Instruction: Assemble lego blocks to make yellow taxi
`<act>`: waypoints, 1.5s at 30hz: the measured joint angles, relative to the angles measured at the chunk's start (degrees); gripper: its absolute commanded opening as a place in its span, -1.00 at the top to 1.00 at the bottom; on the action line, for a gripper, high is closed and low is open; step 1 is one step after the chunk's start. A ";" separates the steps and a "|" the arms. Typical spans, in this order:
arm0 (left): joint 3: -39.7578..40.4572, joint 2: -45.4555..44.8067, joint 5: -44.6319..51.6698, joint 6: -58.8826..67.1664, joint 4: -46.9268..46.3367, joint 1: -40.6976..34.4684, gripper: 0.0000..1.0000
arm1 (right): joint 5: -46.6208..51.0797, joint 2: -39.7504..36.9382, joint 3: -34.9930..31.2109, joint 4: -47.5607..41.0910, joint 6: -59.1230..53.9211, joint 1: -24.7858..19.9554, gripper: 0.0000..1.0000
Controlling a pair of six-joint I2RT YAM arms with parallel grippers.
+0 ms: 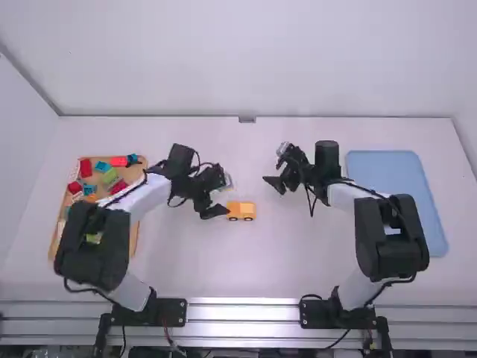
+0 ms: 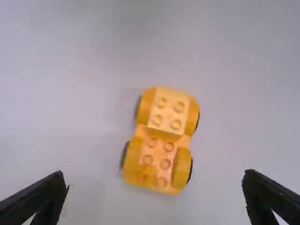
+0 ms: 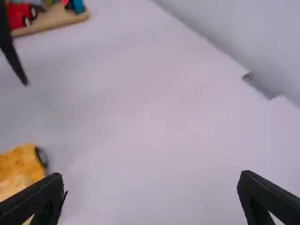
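High view: yellow car [image 1: 241,212] on white table [image 1: 223,261], just beside left gripper [image 1: 216,212]; wheels face camera. Blue tray [image 1: 391,175] near right arm. Left wrist view: car's top studs; left gripper spread, released. Right gripper [image 1: 274,184] likewise. Right wrist view: car cut off, partly behind finger. Left arm hides part of brick tray [image 1: 135,173].

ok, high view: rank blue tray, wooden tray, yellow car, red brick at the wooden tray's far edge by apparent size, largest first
1. Blue tray and wooden tray: look alike, both partly hidden, so not ranked
2. Yellow car
3. Red brick
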 measured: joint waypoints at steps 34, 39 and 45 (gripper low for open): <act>2.82 -7.43 -46.31 -70.29 -4.17 4.83 -0.97 | 6.03 0.00 0.00 17.88 6.10 0.59 -0.97; 5.84 -8.41 -49.35 -81.31 -7.32 10.40 -0.98 | 6.01 0.00 0.00 17.90 7.08 0.59 -0.97; 5.86 -8.87 -50.34 -88.48 -9.31 14.64 -0.98 | 6.03 0.00 0.00 17.88 7.23 0.59 -0.97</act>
